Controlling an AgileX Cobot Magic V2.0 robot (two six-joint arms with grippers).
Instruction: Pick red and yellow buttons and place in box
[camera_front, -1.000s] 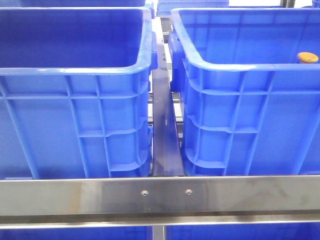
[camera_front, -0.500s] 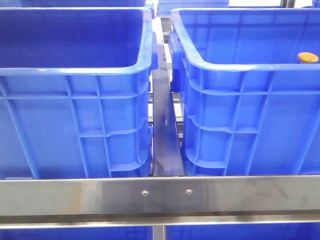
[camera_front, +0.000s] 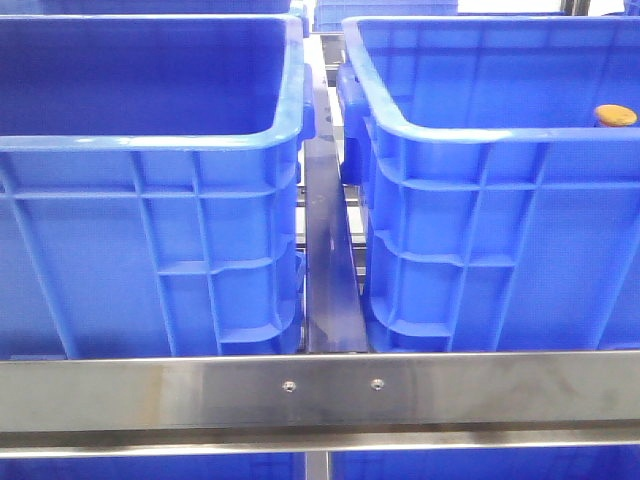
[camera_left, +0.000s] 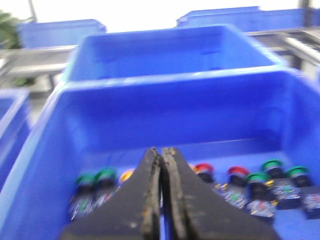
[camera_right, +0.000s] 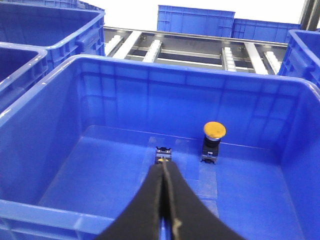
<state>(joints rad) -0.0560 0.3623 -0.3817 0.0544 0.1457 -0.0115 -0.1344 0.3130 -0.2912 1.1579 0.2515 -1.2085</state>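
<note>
A yellow-orange domed button (camera_right: 214, 131) stands on its black base on the floor of the right blue crate (camera_right: 60, 150). It also shows in the front view (camera_front: 615, 114). My right gripper (camera_right: 164, 166) is shut, above the near part of that crate. A small grey-black piece (camera_right: 163, 153) shows just beyond its tips; I cannot tell whether they touch. My left gripper (camera_left: 161, 151) is shut and empty above another crate (camera_left: 75, 125). That crate holds red buttons (camera_left: 203, 168) (camera_left: 238, 171), a yellow button (camera_left: 126, 175) and green ones (camera_left: 106, 174). This view is blurred. Neither gripper shows in the front view.
In the front view the left blue crate (camera_front: 150, 140) and the right blue crate (camera_front: 480, 130) stand side by side. A dark rail (camera_front: 328, 260) runs between them and a steel bar (camera_front: 320, 390) crosses in front. More blue crates (camera_right: 195, 21) and a roller conveyor (camera_right: 150, 47) lie beyond.
</note>
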